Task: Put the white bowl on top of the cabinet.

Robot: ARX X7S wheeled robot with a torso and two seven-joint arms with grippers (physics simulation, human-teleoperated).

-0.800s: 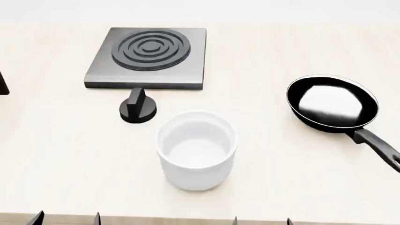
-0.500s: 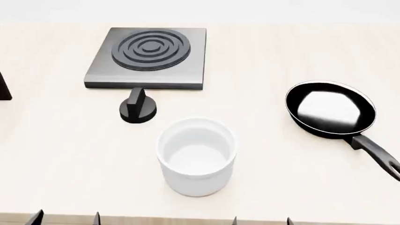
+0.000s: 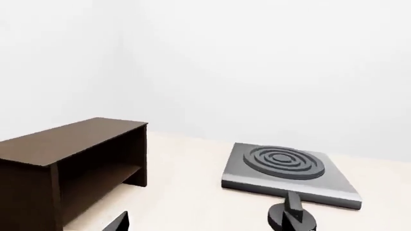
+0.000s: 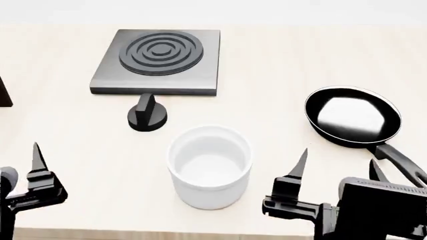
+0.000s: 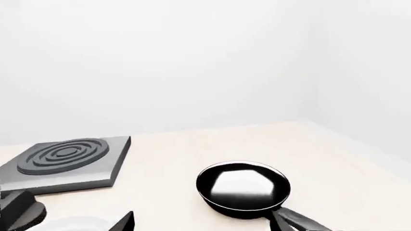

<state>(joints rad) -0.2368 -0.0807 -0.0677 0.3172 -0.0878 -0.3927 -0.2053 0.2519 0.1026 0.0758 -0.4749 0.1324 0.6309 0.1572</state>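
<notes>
The white bowl [image 4: 210, 167] stands upright and empty on the light table, in front of the stove knob. Its rim just shows in the right wrist view [image 5: 70, 224]. The cabinet [image 3: 70, 144] is a dark brown box with an open shelf side, standing at the table's far left. Only a dark sliver of it [image 4: 3, 94] shows in the head view. My left gripper [image 4: 20, 167] is open and empty, left of the bowl and apart from it. My right gripper [image 4: 338, 162] is open and empty, right of the bowl, near the pan handle.
A square grey stove plate [image 4: 160, 57] with rings lies behind the bowl, and a black knob [image 4: 147, 116] stands in front of the plate. A black frying pan [image 4: 353, 116] lies at the right, its handle [image 4: 400, 162] pointing toward my right gripper.
Both grippers have risen from the bottom edge into the head view, one on each side of the bowl. The bowl and pan first shifted slightly and now stand still.
</notes>
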